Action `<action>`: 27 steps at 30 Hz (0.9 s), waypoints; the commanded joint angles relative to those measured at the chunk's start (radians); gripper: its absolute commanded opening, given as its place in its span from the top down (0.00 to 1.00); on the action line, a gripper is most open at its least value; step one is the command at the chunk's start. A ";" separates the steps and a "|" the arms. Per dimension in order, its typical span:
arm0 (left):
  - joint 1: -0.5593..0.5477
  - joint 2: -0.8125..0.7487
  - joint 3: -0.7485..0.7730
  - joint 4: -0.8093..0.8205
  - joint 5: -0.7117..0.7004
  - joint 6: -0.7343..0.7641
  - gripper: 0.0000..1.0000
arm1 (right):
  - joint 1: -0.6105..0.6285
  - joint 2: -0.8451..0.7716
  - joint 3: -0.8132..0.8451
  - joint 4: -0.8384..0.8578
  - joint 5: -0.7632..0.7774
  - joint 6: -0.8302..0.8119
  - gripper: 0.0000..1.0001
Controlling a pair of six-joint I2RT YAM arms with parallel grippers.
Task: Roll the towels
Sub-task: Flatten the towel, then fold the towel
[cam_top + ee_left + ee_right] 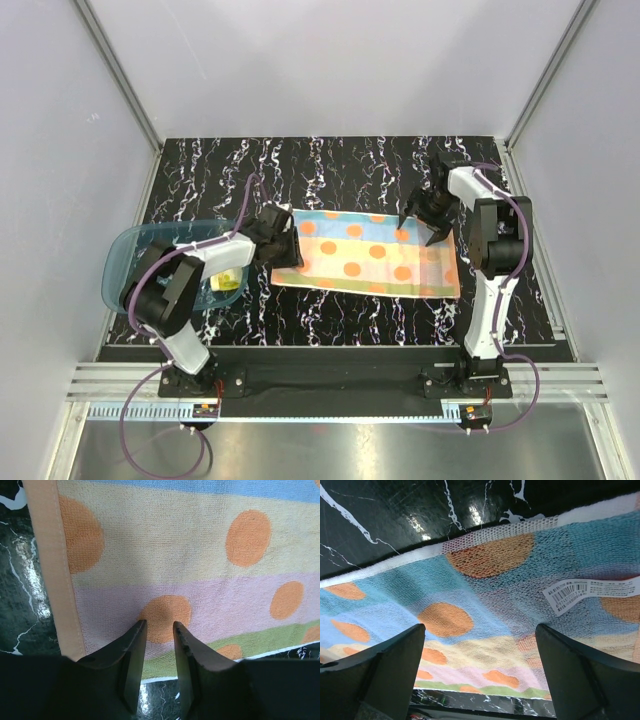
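A striped, orange-dotted towel (365, 255) is lying flat in the middle of the worktop (330, 165). The left pincer (159, 625) is hanging at its left hem, jaws narrowly apart, holding nothing. The right pincer (480, 626) is gaping wide and empty over its far-right corner. A yellow towel (228, 281) is sitting in the blue tray (125, 255) by the left edge.

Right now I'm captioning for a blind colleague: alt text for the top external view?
A striped towel with orange dots lies flat on a marbled table, the left gripper at its left edge and the open right gripper over its far right corner. A blue tray at left holds a yellow item.
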 commanded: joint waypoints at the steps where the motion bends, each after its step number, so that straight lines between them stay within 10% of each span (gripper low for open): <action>1: -0.002 0.008 -0.005 -0.177 -0.106 0.021 0.65 | 0.002 -0.016 0.037 0.053 0.025 -0.067 0.00; 10: -0.029 -0.265 0.010 -0.335 -0.212 -0.012 0.52 | 0.038 -0.373 -0.032 0.154 0.069 -0.099 0.00; 15: -0.029 -0.478 -0.166 -0.327 -0.227 -0.084 0.34 | 0.055 -0.704 -0.355 0.357 0.069 -0.039 0.00; 27: -0.029 -0.474 -0.310 -0.252 -0.287 -0.163 0.46 | 0.054 -0.881 -0.573 0.345 -0.086 -0.084 0.00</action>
